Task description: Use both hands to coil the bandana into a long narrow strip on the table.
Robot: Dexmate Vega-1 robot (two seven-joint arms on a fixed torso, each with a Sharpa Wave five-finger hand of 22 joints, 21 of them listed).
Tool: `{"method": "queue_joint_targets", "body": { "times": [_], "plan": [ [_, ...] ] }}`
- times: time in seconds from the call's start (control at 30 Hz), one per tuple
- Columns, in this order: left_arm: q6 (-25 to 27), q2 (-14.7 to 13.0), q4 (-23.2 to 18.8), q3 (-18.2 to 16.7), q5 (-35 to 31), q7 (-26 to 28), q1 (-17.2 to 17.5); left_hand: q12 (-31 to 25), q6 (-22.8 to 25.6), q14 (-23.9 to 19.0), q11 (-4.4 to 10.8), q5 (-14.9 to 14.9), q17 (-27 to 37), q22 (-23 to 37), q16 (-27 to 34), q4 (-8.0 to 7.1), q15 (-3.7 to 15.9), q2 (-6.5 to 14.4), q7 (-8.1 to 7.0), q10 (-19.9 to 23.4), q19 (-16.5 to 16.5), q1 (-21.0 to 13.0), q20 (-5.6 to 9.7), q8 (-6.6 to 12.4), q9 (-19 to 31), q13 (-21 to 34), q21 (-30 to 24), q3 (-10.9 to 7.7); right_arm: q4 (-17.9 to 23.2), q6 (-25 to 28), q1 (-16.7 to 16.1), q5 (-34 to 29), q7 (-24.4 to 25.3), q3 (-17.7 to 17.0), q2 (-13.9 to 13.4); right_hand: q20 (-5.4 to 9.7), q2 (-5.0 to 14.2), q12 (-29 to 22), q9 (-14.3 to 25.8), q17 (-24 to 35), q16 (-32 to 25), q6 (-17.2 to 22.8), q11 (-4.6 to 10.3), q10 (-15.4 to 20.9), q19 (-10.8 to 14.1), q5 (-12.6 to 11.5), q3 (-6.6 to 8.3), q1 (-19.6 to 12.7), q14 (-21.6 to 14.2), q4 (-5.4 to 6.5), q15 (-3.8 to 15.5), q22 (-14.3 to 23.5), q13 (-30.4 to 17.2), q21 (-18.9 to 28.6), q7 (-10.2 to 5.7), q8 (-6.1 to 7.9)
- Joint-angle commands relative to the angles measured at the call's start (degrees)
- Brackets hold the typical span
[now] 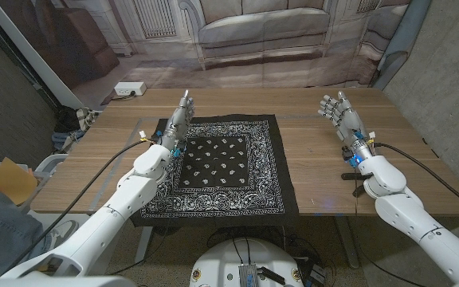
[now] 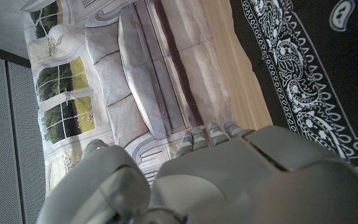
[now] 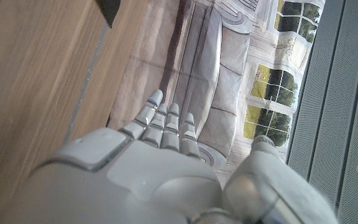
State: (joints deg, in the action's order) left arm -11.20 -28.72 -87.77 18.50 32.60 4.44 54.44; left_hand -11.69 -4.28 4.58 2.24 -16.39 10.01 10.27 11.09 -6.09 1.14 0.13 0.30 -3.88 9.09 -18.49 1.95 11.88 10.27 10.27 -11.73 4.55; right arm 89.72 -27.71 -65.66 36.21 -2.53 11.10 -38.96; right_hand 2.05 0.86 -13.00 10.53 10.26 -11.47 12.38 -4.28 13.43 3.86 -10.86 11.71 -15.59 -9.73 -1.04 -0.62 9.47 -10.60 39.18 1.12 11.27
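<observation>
Bandana (image 1: 223, 167) lay flat mid-frame, both hands empty and spread: left hand (image 1: 178, 119) at its upper-left corner, right hand (image 1: 339, 113) well apart, so uneven rolling risked a skewed strip.

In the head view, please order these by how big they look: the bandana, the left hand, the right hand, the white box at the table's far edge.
1. bandana, by far the largest.
2. left hand and right hand: look alike, no ranking.
3. white box, smallest, though farther from the camera.
</observation>
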Motion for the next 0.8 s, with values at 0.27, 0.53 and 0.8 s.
{"method": "queue_joint_targets", "body": {
  "times": [0.27, 0.53, 0.8],
  "plan": [
    [0.43, 0.65, -2.35, 1.16, -1.52, 2.33, 0.49, -0.64, 0.81, -0.47, 0.19, -0.35, 0.28, 0.18, 0.25, 0.34, 0.23, 0.56, -0.16, 0.88, -0.40, -0.51, 1.11, 0.35, 0.30, 0.31, -0.47, -0.19, 5.07, -2.32, -9.03, -1.73, 2.18, -5.39, -4.42, 0.62, 0.18, -0.36, 0.29, 0.15, -0.25, 0.71, 0.71, 0.67, 1.10, -0.29, 0.18, -0.79, -0.72, -0.31, 0.31, 0.21, -0.05, -0.52, -0.12, 0.46],
    [1.01, 0.81, -2.53, 1.62, -1.90, 2.49, -0.31, -0.83, 1.70, -1.15, 0.22, -0.29, 0.27, 0.17, 0.34, 0.52, 0.30, 0.86, -0.40, 1.80, -0.89, -0.99, 0.78, 0.52, 0.30, 0.31, -0.56, -0.22, 6.32, -3.31, -12.33, -1.96, 3.70, -6.91, -4.02, 0.66, 0.33, -0.49, 0.30, 0.15, -0.34, 1.12, 1.17, 1.28, 1.66, -0.27, 0.24, -0.95, -1.31, -0.47, 0.57, 0.23, -0.05, -0.81, -0.40, 0.51],
    [0.94, 1.37, -1.92, 1.65, -0.38, 0.77, -1.06, -0.83, 2.04, -1.31, 0.12, -0.26, 0.27, 0.17, 0.29, 0.63, 0.28, 1.06, -0.41, 2.09, -0.96, -1.31, 0.64, 0.54, 0.31, 0.31, -0.52, -0.26, 7.85, -2.79, -15.35, -2.37, 4.31, -8.54, -5.07, 0.74, 0.42, -0.45, 0.30, 0.14, -0.27, 1.28, 1.33, 1.36, 1.86, -0.27, 0.30, -1.08, -1.37, -0.59, 0.67, 0.23, -0.05, -1.02, -0.54, 0.51]
  ]
}}
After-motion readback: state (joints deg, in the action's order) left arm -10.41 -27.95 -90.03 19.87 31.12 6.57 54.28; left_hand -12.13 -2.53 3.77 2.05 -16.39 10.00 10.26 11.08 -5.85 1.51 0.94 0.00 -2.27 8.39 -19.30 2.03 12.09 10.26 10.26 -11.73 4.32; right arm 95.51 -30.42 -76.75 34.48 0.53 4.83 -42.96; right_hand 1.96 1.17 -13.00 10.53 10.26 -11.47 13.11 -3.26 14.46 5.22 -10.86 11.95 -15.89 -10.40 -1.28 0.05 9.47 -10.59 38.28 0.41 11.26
